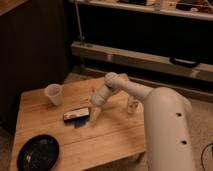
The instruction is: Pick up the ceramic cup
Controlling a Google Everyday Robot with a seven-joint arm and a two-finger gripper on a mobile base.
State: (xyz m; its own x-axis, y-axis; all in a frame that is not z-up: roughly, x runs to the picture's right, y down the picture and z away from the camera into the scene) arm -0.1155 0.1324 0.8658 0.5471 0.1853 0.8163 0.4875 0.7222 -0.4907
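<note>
The ceramic cup (54, 94) is small, white and handleless, and it stands upright near the table's back left corner. My arm reaches in from the right over the wooden table (115, 137). Its gripper (95, 115) hangs low over the table's middle, to the right of the cup and well apart from it. The gripper is open and holds nothing. Its tips are just beside the right end of a flat dark packet (76, 114).
A black round plate (38, 152) lies at the table's front left corner. A clear glass container (131, 105) stands behind the arm near the back right edge. My white base (167, 132) is against the table's right side. A dark cabinet and shelving stand behind.
</note>
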